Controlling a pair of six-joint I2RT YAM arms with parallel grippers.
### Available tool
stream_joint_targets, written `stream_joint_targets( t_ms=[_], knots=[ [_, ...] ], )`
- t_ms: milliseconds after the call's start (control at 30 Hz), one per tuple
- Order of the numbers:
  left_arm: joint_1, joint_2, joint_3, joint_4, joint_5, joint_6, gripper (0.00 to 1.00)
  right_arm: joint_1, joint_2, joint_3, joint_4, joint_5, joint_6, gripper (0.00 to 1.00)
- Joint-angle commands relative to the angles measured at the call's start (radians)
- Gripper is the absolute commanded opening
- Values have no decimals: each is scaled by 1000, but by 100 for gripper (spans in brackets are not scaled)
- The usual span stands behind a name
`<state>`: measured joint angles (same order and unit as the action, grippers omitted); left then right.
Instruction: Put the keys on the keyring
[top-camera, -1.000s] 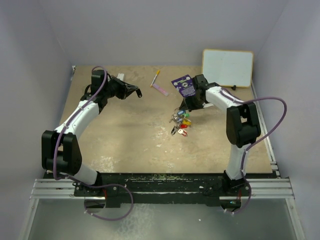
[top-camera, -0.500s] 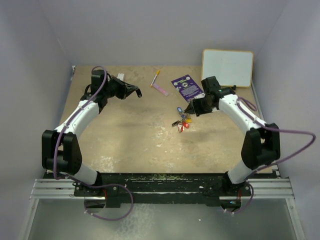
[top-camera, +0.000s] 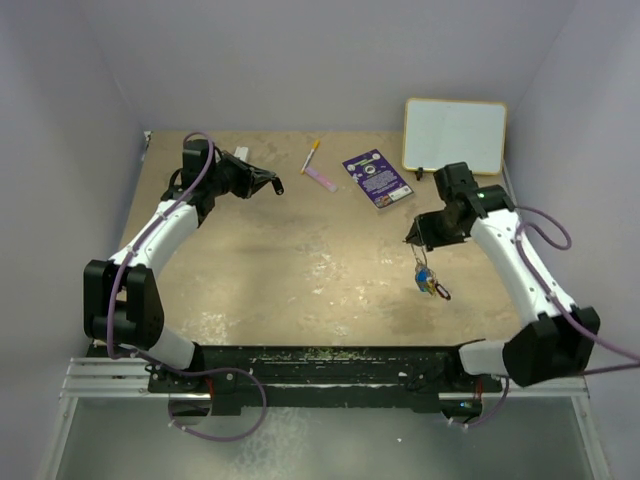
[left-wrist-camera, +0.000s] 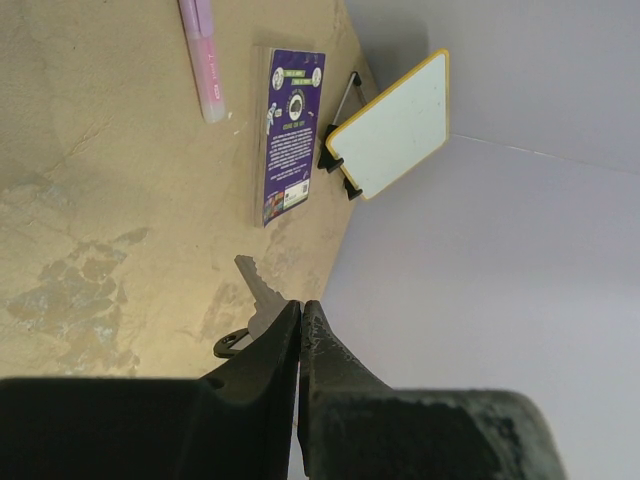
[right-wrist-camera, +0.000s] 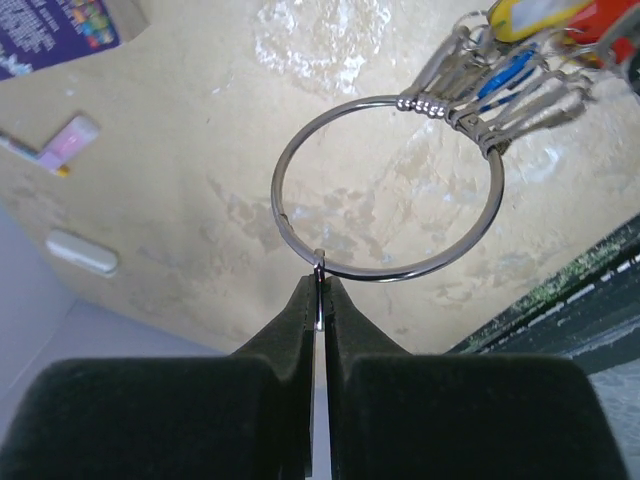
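My right gripper (right-wrist-camera: 320, 290) is shut on a small tab of the keyring (right-wrist-camera: 385, 272), a thin silvery ring that hangs in the air. Several keys (right-wrist-camera: 530, 70) with blue, yellow and red tags are threaded on the ring's far side. From above, the right gripper (top-camera: 415, 238) is at the right of the table with the keys (top-camera: 430, 281) dangling below it. My left gripper (left-wrist-camera: 300, 305) is shut on a single silver key (left-wrist-camera: 255, 285) whose blade sticks out past the fingertips. This left gripper (top-camera: 275, 185) is held up at the back left.
A purple card (top-camera: 377, 177) lies at the back middle. Left of it are a pink marker (top-camera: 320, 178) and a yellow pen (top-camera: 312, 155). A small whiteboard (top-camera: 455, 135) stands in the back right corner. Grey walls close in three sides.
My right arm has swung from beside the purple card toward the right and nearer, carrying the ring and its keys off the table. The left arm has not moved.
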<state>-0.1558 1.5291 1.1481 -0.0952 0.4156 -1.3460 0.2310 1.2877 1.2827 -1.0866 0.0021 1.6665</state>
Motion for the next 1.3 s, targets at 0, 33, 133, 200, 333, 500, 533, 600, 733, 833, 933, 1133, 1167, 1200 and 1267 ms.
stream_joint_targets(
  t_ms=[0,33,133,200,333,500,533,600,733,833,933,1133,1167,1200,1267],
  knots=[
    [7,-10,36,13,3,10,4,24,137,-42,160,8,-11,0],
    [7,-10,36,12,2,11,4,31,159,-48,191,5,-3,0],
    [7,-12,39,10,3,11,4,51,230,-55,285,-17,15,0],
    [7,-11,42,10,2,11,4,71,279,-39,330,-35,30,0],
    [8,-6,51,13,-1,11,4,132,374,18,372,-64,57,0],
    [9,-4,52,17,0,10,4,189,452,32,435,-103,108,0],
    [9,-5,50,17,0,9,4,196,465,35,446,-109,113,0],
    [9,-5,48,17,1,10,4,206,491,52,463,-120,120,0],
    [9,-5,45,19,2,7,4,212,561,81,520,-159,103,0],
    [9,-8,41,22,0,8,4,214,622,126,587,-216,42,9],
    [9,-8,41,21,-1,8,4,221,669,191,603,-248,-13,30],
    [13,-4,42,32,-10,15,4,222,703,239,608,-299,-50,63],
    [15,-4,45,31,-12,19,4,222,700,249,600,-303,-62,63],
    [17,-3,48,30,-13,23,4,222,700,268,576,-303,-81,63],
    [22,3,62,24,-15,34,4,220,699,357,513,-279,-149,64]
  ],
)
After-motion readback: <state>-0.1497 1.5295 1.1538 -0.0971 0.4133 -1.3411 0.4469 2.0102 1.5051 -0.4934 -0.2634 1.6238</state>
